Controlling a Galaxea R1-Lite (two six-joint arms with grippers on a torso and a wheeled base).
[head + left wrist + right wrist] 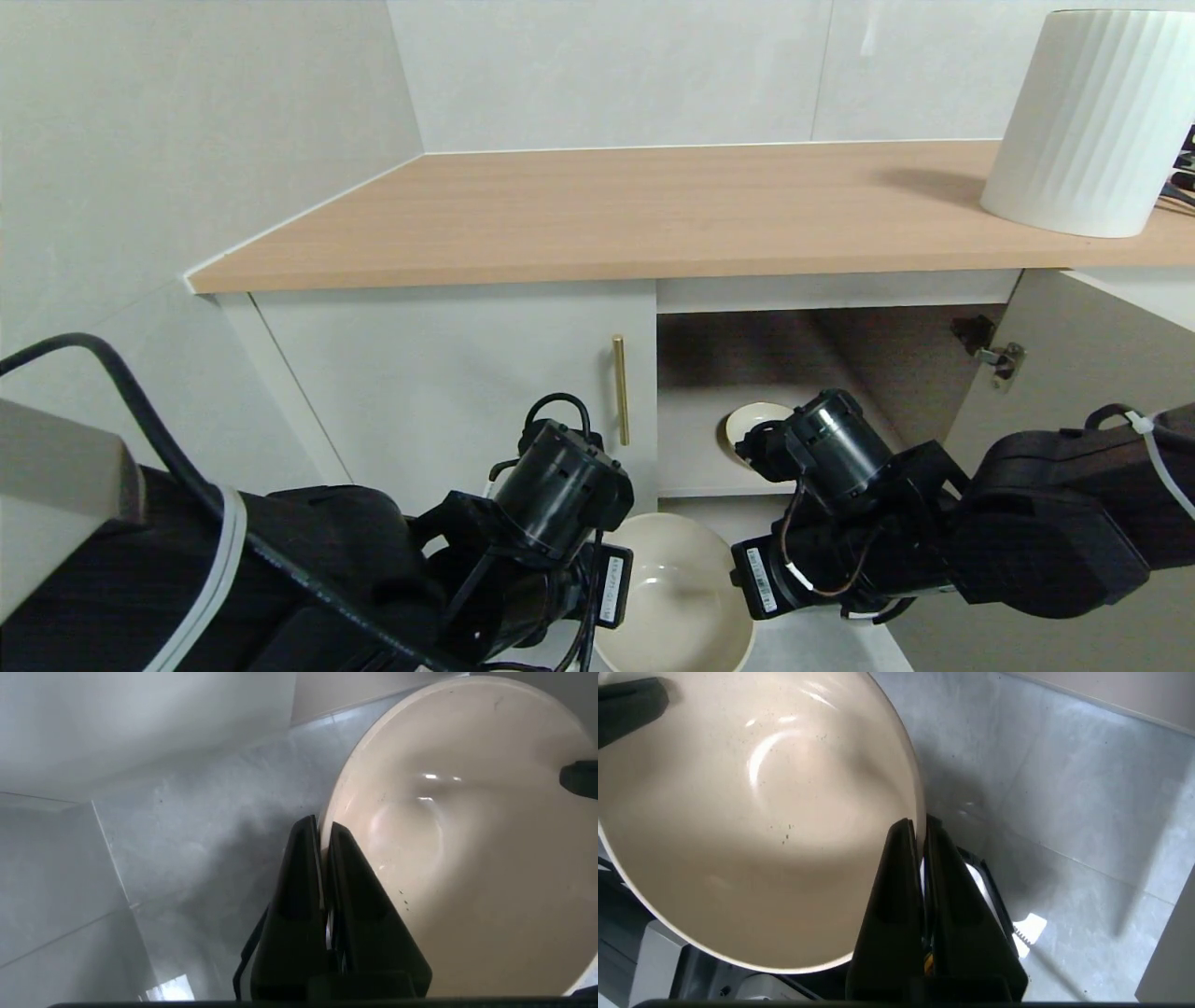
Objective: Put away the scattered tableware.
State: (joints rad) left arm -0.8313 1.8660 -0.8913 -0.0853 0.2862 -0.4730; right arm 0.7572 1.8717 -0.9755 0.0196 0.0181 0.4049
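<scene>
Bowl (677, 597), cream, glossy, round, shallow, perhaps faintly speckled

Soft, even indoor light, white glints inside the bowl (439, 812) just past the left gripper (322, 833), pale sheen on the floor (173, 985) beneath it, cupboard (747, 350) beyond the right gripper (919, 829) dim inside, faint shadow on the countertop (607, 215) beside the ribbed pot (1092, 121)

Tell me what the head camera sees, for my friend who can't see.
The left gripper and right gripper hold a cream bowl by its rim before an open cabinet with a small dish inside. A white ribbed pot stands on the wooden counter.
</scene>
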